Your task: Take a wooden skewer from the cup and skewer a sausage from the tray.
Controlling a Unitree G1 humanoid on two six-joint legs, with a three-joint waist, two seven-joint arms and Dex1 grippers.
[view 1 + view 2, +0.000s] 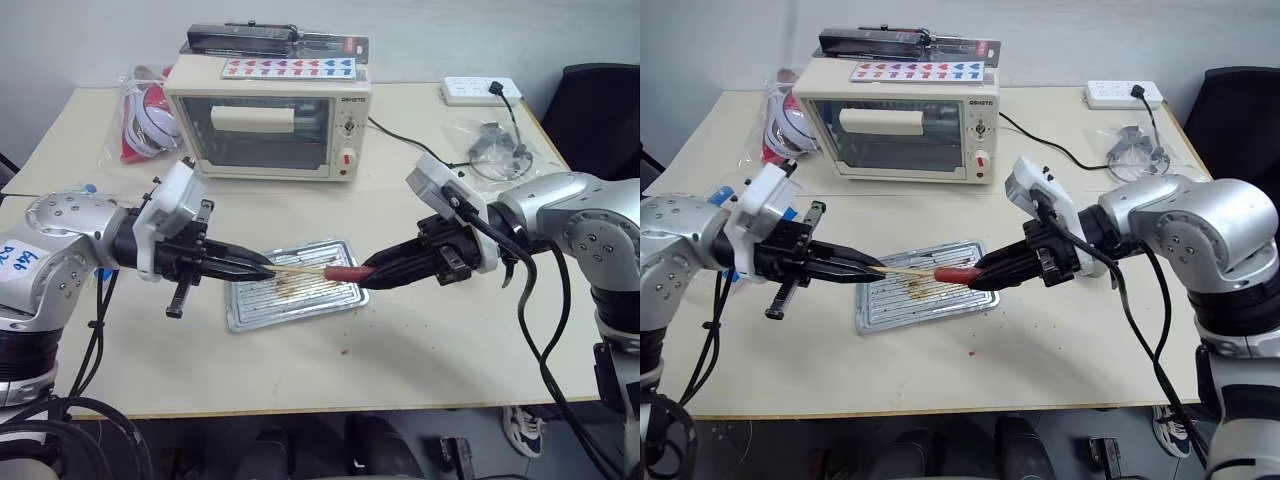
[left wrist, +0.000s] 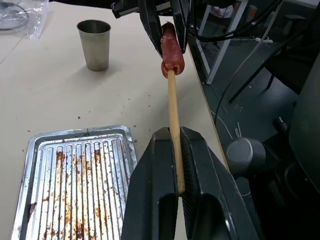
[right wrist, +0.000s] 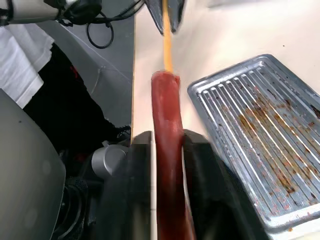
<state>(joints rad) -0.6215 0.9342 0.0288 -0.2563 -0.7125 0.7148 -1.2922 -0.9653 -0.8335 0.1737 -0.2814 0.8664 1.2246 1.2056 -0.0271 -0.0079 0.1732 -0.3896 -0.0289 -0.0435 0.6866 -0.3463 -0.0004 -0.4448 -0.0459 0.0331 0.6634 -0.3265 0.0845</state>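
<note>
I can make out little lettering from here. The toaster oven (image 1: pixel 268 117), at the far edge of the table (image 1: pixel 430 340), carries a small brand word at the top of its control panel, too small for me to read. A white tag (image 1: pixel 18 262) on my left arm bears blue handwriting I cannot decipher.

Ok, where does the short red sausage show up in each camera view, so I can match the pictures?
Left eye view: short red sausage, centre, above the flat silver metal tray.
Right eye view: sausage, centre, over the tray's right-hand part.
Left wrist view: sausage, top centre, on the thin pale wooden skewer.
Right wrist view: sausage, centre, running to the bottom edge.
Shared landmark: the tray.
</note>
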